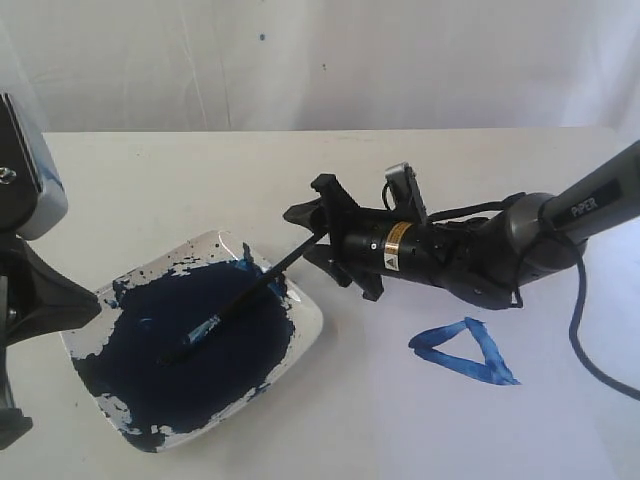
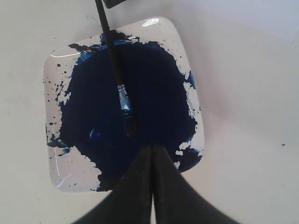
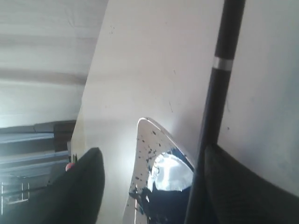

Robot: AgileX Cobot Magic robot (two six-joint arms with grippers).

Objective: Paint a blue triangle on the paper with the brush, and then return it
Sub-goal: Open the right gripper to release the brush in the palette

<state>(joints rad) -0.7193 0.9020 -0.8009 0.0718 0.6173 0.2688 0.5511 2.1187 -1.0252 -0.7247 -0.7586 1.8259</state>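
Observation:
The brush (image 1: 250,300) lies slanted, its blue-stained tip in the dark paint pool and its shaft across the rim of the white dish (image 1: 308,312). Its handle end passes between the fingers of my right gripper (image 1: 312,240), which is open. In the right wrist view the brush (image 3: 219,93) leans along one finger while the other stands far off; the gripper (image 3: 152,158) grips nothing. A blue triangle (image 1: 492,362) is painted on the paper (image 1: 420,425) under the right arm. My left gripper (image 2: 152,150) is shut and empty, hovering over the dish (image 2: 58,170) near the brush (image 2: 114,60).
The paint dish (image 3: 147,140) takes up the front left of the table, with the left gripper (image 1: 85,305) at its left rim. A black cable (image 1: 590,350) hangs at the right edge. A pale wall stands behind the table.

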